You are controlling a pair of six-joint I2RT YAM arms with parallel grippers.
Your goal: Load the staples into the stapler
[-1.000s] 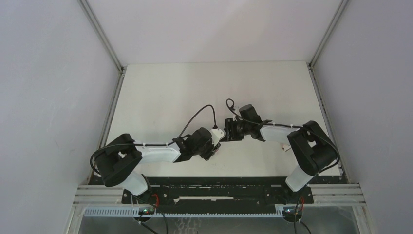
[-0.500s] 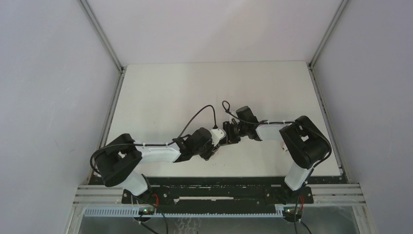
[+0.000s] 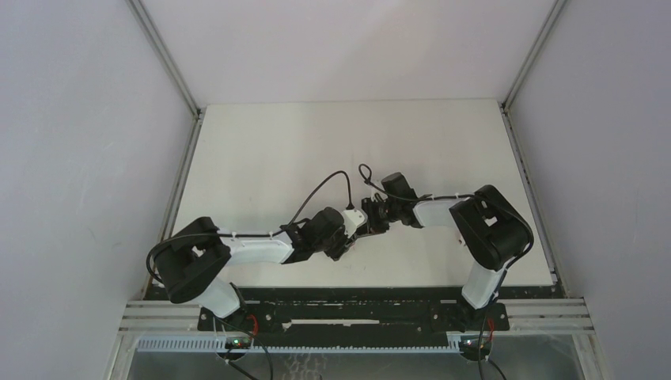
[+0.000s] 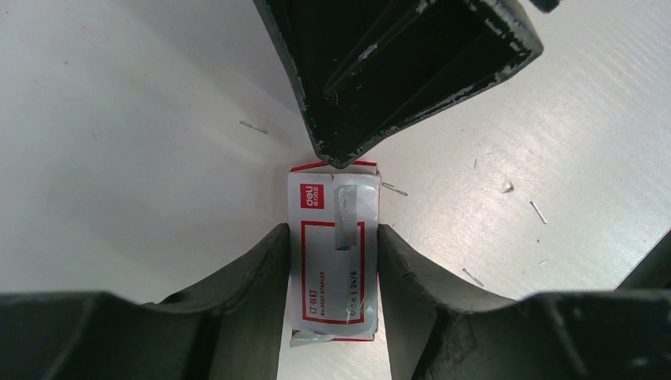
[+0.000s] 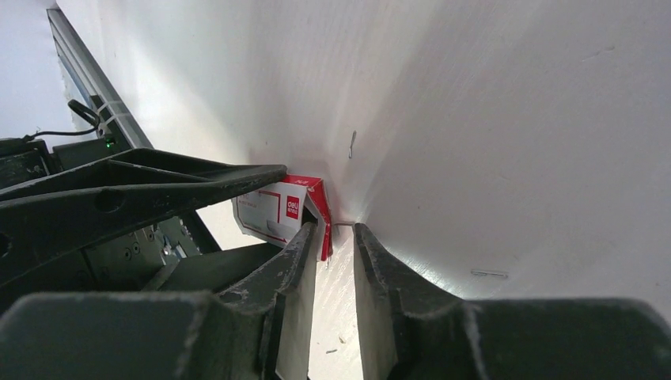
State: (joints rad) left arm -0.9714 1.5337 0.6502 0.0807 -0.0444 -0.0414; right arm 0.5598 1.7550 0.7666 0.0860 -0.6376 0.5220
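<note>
At desk (image 3: 316,142) centre, left gripper (image 4: 332,241) jaws pinch staple box (image 4: 331,277), staple strip (image 4: 346,215) showing. Right gripper (image 5: 342,237) slid toward 9 o'clock onto box's 12 o'clock end, jaws narrowed to slim gap; hold on strip cannot tell. Strip pull-out likely next.

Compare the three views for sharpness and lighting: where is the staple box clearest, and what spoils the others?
Left wrist view: staple box sharp, print legible, sheen on the table at right. Right wrist view: steeply tilted, its own fingers soft, box half hidden. Top external view: evenly lit, box too small to make out.
</note>
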